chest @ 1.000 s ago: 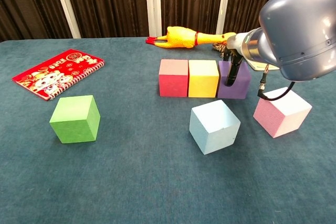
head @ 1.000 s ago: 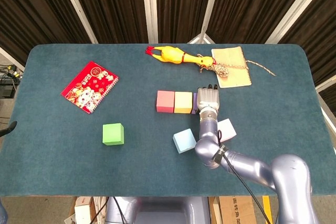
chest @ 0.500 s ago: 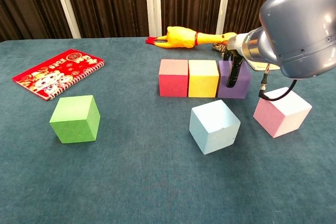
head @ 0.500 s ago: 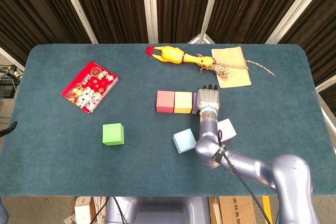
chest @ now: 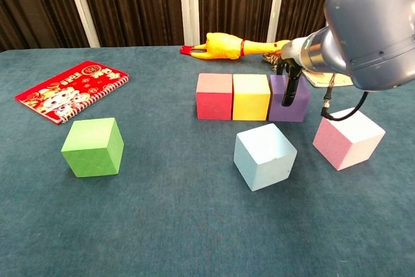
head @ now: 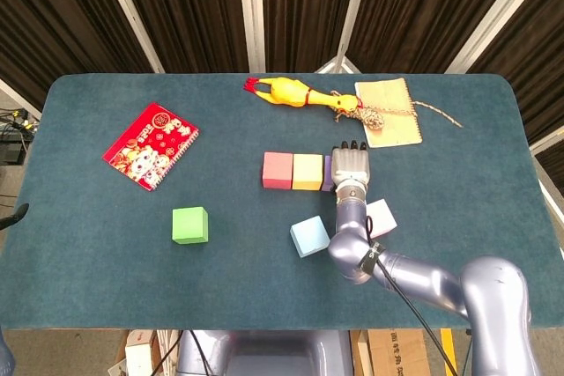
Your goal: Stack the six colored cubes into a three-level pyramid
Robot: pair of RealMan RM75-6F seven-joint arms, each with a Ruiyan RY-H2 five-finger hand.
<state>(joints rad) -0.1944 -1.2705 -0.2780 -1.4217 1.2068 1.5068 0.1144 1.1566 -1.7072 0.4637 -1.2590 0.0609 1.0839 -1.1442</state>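
Note:
A red cube (head: 278,170) (chest: 214,95), a yellow cube (head: 307,172) (chest: 251,96) and a purple cube (head: 327,173) (chest: 298,105) stand touching in a row at mid-table. My right hand (head: 350,165) (chest: 290,76) sits over the purple cube, with one dark finger (chest: 288,92) down its near face; in the head view the hand hides most of that cube. Nearer the front lie a light blue cube (head: 309,236) (chest: 265,156) and a pink cube (head: 382,217) (chest: 348,138). A green cube (head: 189,224) (chest: 93,146) stands alone to the left. My left hand just shows at the left edge of the head view.
A yellow rubber chicken (head: 300,94) (chest: 227,46) and a tan notebook (head: 388,112) with a rope toy lie behind the row. A red spiral notebook (head: 151,145) (chest: 71,90) lies at the left.
My right forearm has shifted a little in the chest view. The hand stays on the purple cube and no cube has moved.

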